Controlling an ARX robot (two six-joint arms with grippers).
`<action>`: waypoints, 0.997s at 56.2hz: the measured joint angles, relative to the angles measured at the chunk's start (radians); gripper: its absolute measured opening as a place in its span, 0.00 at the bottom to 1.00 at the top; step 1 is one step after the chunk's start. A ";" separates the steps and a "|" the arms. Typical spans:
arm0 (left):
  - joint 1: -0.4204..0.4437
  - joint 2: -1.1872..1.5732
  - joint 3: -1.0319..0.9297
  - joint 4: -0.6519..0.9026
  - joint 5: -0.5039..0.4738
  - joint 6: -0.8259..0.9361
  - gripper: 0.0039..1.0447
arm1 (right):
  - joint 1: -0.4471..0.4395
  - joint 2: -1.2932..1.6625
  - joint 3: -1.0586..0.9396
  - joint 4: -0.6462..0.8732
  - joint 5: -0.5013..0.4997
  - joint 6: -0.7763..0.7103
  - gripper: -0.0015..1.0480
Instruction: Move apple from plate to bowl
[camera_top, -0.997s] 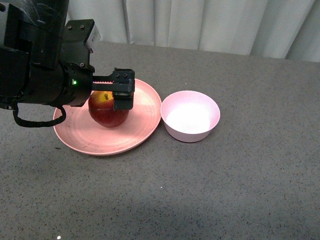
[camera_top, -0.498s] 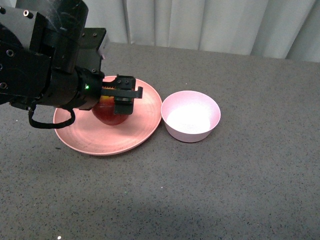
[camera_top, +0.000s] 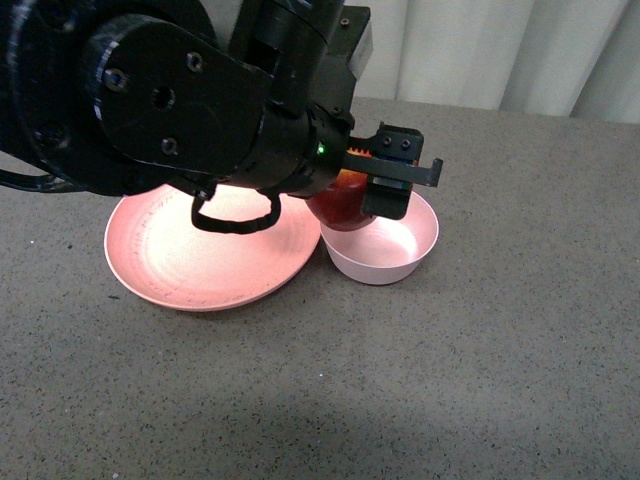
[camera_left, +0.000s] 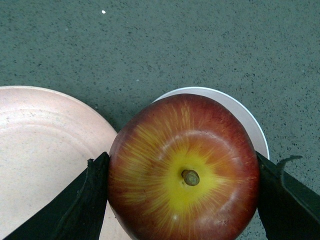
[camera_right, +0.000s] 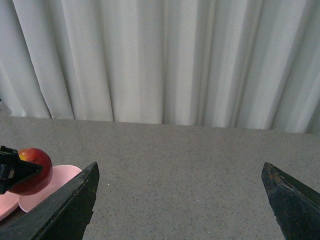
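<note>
My left gripper (camera_top: 368, 196) is shut on the dark red apple (camera_top: 340, 203), holding it in the air over the near-left rim of the pale pink bowl (camera_top: 392, 250). In the left wrist view the apple (camera_left: 184, 170) fills the gap between both black fingers (camera_left: 80, 200), stem up with a yellow patch, and the bowl's rim (camera_left: 245, 117) shows beneath it. The salmon-pink plate (camera_top: 190, 260) lies left of the bowl with nothing on it. My right gripper (camera_right: 181, 195) is open over bare table, seeing the apple (camera_right: 33, 170) far off.
Grey speckled tabletop (camera_top: 480, 380) spreads around plate and bowl. White curtains (camera_top: 500, 50) hang behind the table's far edge. The bulky black left arm (camera_top: 150, 100) hides the plate's back part in the front view.
The left gripper has lifted the apple off the plate and carried it rightward to above the bowl's left rim. The plate now lies bare.
</note>
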 joint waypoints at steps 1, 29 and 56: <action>-0.004 0.006 0.005 -0.003 -0.001 0.000 0.70 | 0.000 0.000 0.000 0.000 0.000 0.000 0.91; -0.042 0.132 0.103 -0.023 -0.010 0.000 0.70 | 0.000 0.000 0.000 0.000 0.000 0.000 0.91; -0.055 0.128 0.082 0.039 -0.011 0.002 0.94 | 0.000 0.000 0.000 0.000 0.000 0.000 0.91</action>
